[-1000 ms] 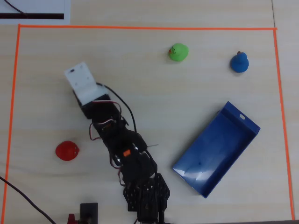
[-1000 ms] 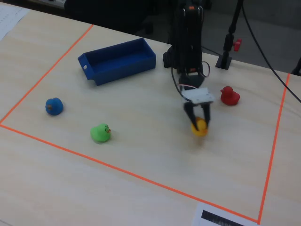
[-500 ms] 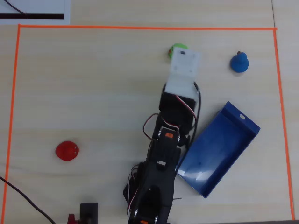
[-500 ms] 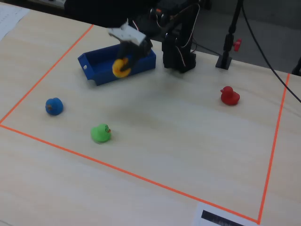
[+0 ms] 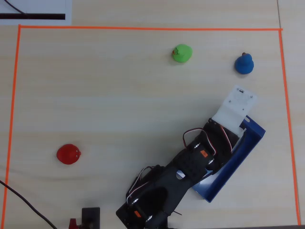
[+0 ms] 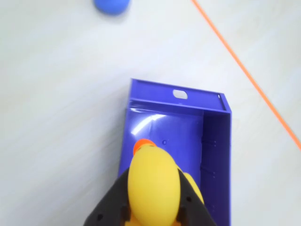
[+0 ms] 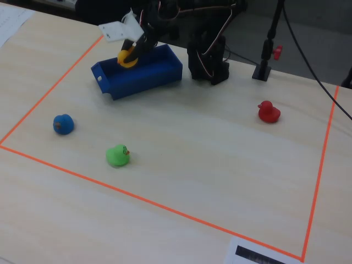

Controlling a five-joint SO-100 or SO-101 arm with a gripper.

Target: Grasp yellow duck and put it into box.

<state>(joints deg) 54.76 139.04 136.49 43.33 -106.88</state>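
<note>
The pincer (image 6: 153, 214) is clamped on the yellow duck (image 6: 153, 188). In the wrist view the two black fingers (image 6: 110, 207) press on both sides of the duck, so it cannot slip out.

The duck hangs in the air right over the box (image 6: 214, 155). It is not lying on the bottom of the box yet. In the fixed view the duck (image 7: 127, 58) sits just above the blue walls of the box (image 7: 140, 77). The arm holds it there so that it will fall inside when the pincer lets go, I think.

The box sits near one corner of the orange line (image 5: 143, 28) on the table (image 5: 119, 95). The other toys are well apart from it, so they are not in the way: a red toy (image 5: 69, 154), a green toy (image 5: 182, 53) and a blue toy (image 5: 244, 64).

The carrying looks almost done. What is left is to open up and drop the duck. It could bounce, because the walls are low.
</note>
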